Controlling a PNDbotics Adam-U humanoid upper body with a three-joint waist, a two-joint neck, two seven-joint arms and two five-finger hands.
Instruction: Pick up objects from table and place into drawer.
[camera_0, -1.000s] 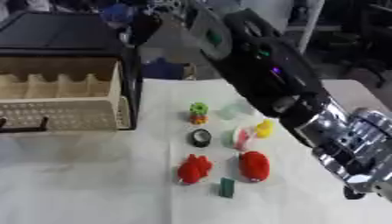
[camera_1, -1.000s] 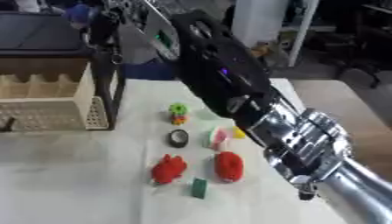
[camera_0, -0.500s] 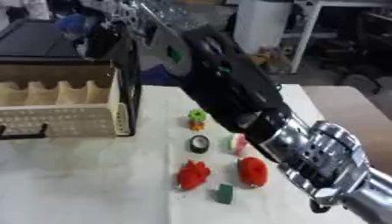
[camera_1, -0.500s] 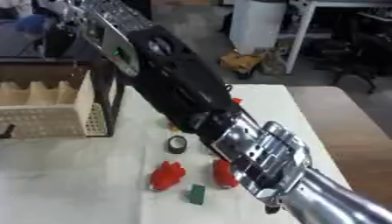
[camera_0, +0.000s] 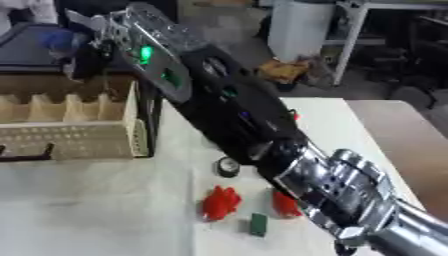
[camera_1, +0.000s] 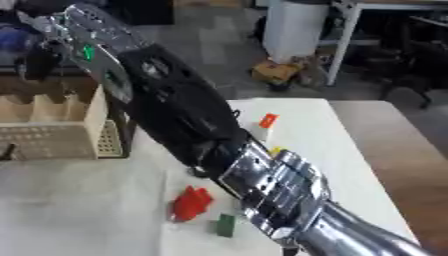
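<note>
In my left eye view, the right arm (camera_0: 219, 115) sweeps diagonally across the frame from the upper left down to the lower right, and its silver hand (camera_0: 341, 192) sits at the upper left; I cannot tell whether the fingers are curled or relaxed. The open drawer (camera_0: 74, 125), cream with dividers inside, stands at the left, well apart from the small objects. Just left of the arm lies a black and white ring (camera_0: 228, 167); below it a red lumpy object (camera_0: 220, 202), a small green block (camera_0: 258, 223) and a second red object (camera_0: 284, 204) partly behind the arm. In my right eye view, the arm hides more: I see the red lumpy object, the green block, and beyond the arm an orange and white piece (camera_1: 266, 124) and a sliver of yellow (camera_1: 276, 149) beside the arm. My left hand shows in neither view.
</note>
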